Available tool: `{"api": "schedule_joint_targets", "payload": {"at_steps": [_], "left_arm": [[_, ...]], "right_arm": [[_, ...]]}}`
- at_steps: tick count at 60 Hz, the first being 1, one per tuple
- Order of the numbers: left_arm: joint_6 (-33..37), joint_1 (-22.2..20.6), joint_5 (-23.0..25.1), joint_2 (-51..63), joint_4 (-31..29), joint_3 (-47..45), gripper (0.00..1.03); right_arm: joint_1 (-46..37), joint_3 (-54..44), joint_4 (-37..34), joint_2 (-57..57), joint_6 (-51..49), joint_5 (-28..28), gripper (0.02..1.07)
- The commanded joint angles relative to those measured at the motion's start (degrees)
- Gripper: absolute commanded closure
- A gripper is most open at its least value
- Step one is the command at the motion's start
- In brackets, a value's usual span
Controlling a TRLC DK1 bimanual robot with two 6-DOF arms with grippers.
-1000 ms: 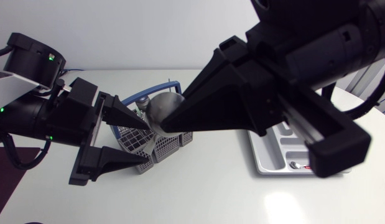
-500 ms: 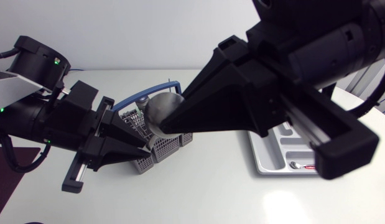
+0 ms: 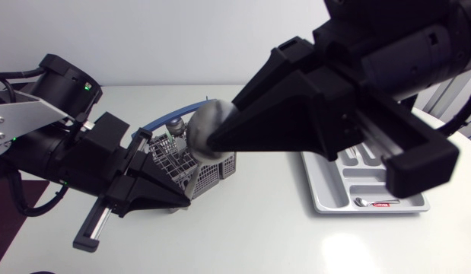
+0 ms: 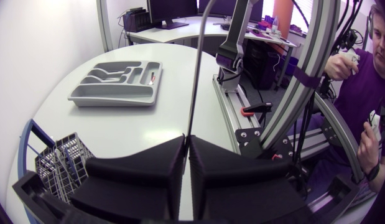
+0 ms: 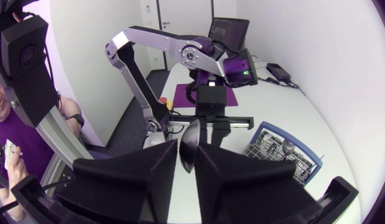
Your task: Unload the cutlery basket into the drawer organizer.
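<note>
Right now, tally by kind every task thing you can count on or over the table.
cutlery basket: 1
drawer organizer: 1
ladle: 1
small utensil with red on it, lying in the organizer: 1
Total: 4. The cutlery in the basket is too hidden to count.

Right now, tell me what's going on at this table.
Both arms hold what looks like one ladle over the cutlery basket. The right gripper is shut on its bowl, the left gripper on its thin handle. Other cutlery stands in the basket. The drawer organizer lies apart near the right arm, with one small utensil in it.
</note>
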Motion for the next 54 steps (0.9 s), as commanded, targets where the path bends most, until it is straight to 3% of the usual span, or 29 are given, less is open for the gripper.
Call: {"api": "schedule_joint_targets", "payload": {"at_steps": [1, 13, 20, 36, 54], "left_arm": [[-0.73, 0.32, -0.10, 1.19, -1.98, 1.25, 1.00], [0.32, 0.40, 0.95, 1.90, -4.26, 2.83, 1.00], [0.85, 0.40, 1.92, 2.07, -5.58, 3.71, 1.00], [4.54, 0.58, 5.79, 3.39, -11.56, 7.58, 1.00], [5.51, -1.00, 6.67, 4.80, -13.49, 9.69, 1.00]], "right_arm": [[-0.20, -0.47, 0.59, -2.72, 0.80, -1.10, 0.63], [-2.66, -0.47, 1.21, -5.53, 1.24, -1.10, 0.32], [-6.44, -1.26, 2.44, -7.91, 1.15, -1.10, 0.21], [-14.27, -9.61, 6.31, -12.13, 0.01, -3.03, 0.21], [-10.84, -19.80, 13.07, -11.25, 1.33, -3.56, 0.21]]}}
